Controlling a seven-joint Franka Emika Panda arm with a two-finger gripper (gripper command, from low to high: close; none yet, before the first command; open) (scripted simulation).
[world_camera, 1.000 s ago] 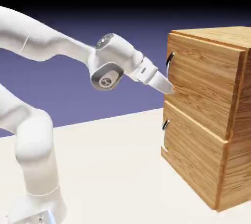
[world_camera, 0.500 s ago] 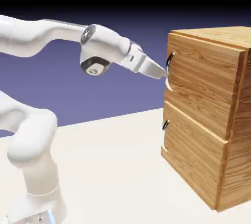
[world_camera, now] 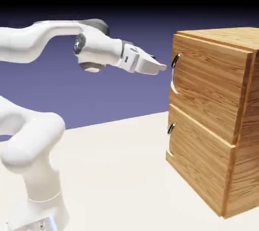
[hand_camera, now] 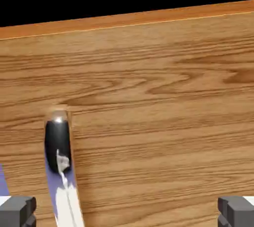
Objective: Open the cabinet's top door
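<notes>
- Hand view first: your hand [hand_camera: 127,212] is spread wide with nothing in it. Both grey fingertips [hand_camera: 17,210] sit at the bottom corners and wood grain and the dark, shiny handle show between them.
- The handle [hand_camera: 58,146] sits far off to one side of that view, close to one fingertip and nowhere near centred. Close now and I'd expect the fingers to pinch air or clip one end of the bar and slide off.
- The handle is curved, shiny and thin. A grip off its middle will likely slip the moment you pull.
- In the exterior view, your hand [world_camera: 158,66] is level with the top door [world_camera: 205,86], tips just short of the front edge beside the handle [world_camera: 174,62]. Whether they touch, I can't tell.
- Push forward from here without shifting sideways and you'll likely ram the panel face. The fingers would jam on the wood and could shove the cabinet [world_camera: 215,119] across the tabletop [world_camera: 111,174].
- The lower panel's handle [world_camera: 171,128] is well below you, so grabbing the wrong one isn't much of a risk unless you drop a lot.
- The door swings on a hinge I can't see. Pull in a straight line instead of an arc and the grip may twist loose.
</notes>
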